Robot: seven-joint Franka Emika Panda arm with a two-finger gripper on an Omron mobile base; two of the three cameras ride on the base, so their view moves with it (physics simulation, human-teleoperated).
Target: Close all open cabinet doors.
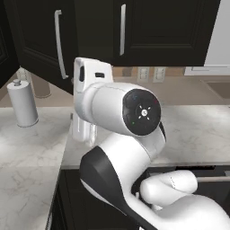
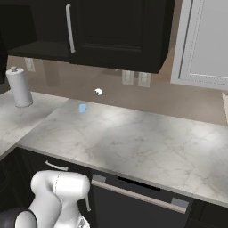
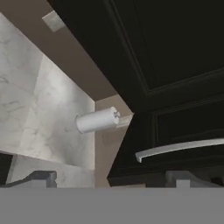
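Where it hangs ajar, cabinet door (image 1: 45, 42) handle (image 1: 59, 44) runs vertical.

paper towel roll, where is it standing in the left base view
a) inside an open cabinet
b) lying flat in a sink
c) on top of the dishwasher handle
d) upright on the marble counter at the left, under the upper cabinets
d: the paper towel roll stands upright on the marble counter at the left, below the black cabinet door.
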